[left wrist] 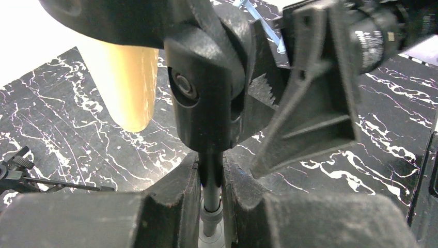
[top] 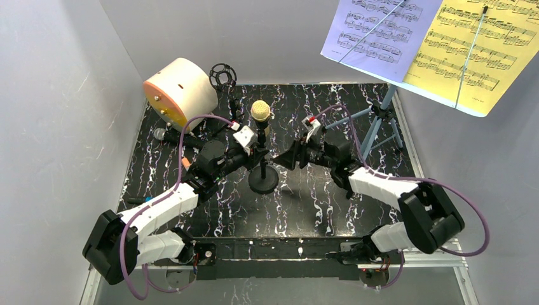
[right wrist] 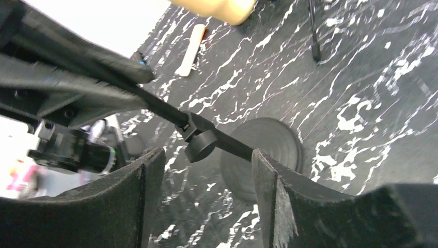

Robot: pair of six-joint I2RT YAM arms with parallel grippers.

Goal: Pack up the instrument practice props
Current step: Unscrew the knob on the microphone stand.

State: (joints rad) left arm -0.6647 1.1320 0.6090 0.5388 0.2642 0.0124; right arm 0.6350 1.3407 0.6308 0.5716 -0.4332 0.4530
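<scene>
Left claw [left wrist: 210, 175], clenched on the round-base mic pole [left wrist: 211, 212], should be held steady while the released right claw [right wrist: 206, 160] is centred astride it.

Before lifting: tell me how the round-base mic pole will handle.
Probably top-heavy: the cream microphone sits high on the thin round-base mic pole, so a push up top may tip it. It looks stiff but slim, so it might twist in the left gripper.

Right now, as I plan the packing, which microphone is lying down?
The silver-headed microphone, lying flat at the far left; the cream microphone sits upright on its pole.
</scene>
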